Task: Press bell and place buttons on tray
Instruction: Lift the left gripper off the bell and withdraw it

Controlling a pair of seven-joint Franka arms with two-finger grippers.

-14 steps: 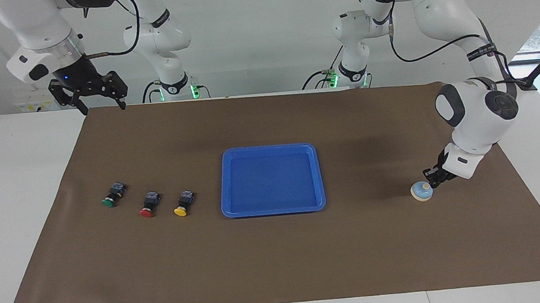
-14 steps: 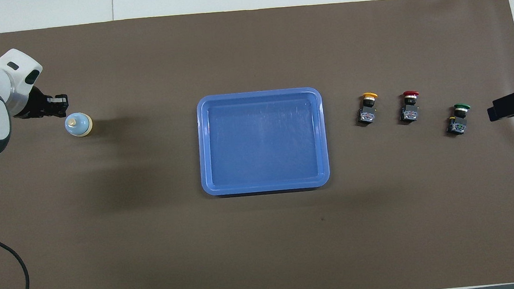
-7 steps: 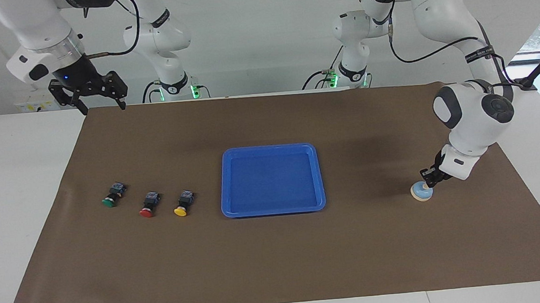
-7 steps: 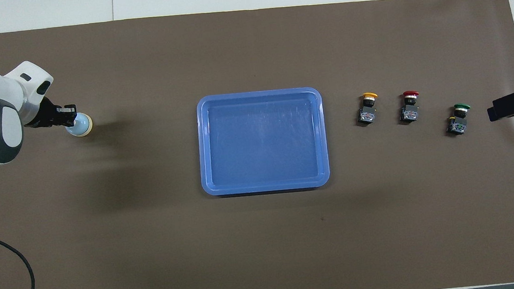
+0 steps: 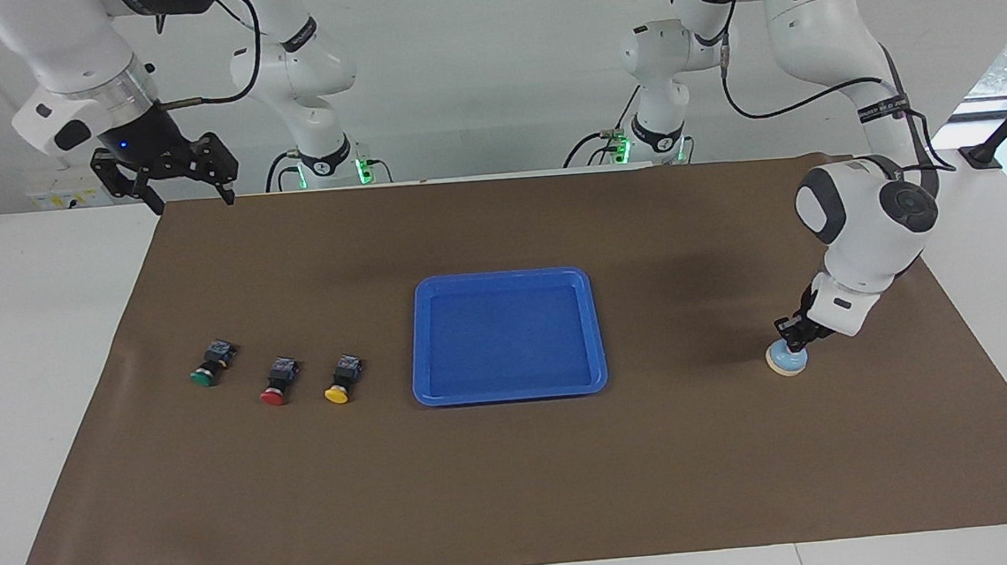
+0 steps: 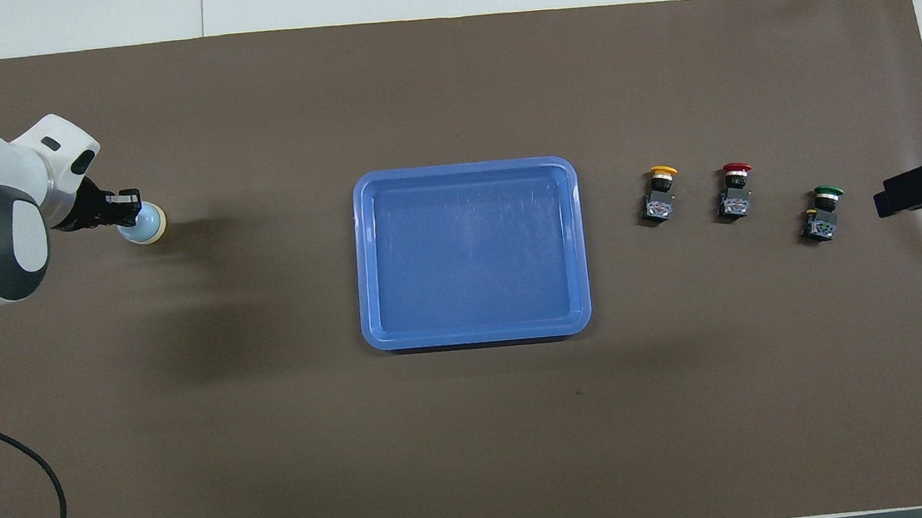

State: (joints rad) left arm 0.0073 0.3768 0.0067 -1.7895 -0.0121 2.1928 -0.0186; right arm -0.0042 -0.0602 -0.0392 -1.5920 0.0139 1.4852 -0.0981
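The light blue bell (image 5: 785, 361) stands on the brown mat toward the left arm's end of the table, also in the overhead view (image 6: 150, 228). My left gripper (image 5: 790, 341) is shut, with its tip down on the bell's top, so the knob is hidden. The blue tray (image 5: 511, 394) lies at the mat's middle with nothing in it. The green button (image 5: 208, 366), red button (image 5: 277, 383) and yellow button (image 5: 342, 381) lie in a row toward the right arm's end. My right gripper (image 5: 188, 195) is open and waits high over the mat's end beyond the green button.
A brown mat (image 5: 518, 494) covers most of the white table. In the overhead view the left arm's black cable (image 6: 39, 488) hangs over a corner of the mat, and part of the right arm's hand (image 6: 918, 187) shows beside the green button (image 6: 822, 212).
My left gripper has moved from beside the bell onto its top, and the arm's wrist shifted toward the tray. The right arm, buttons and tray have not moved.
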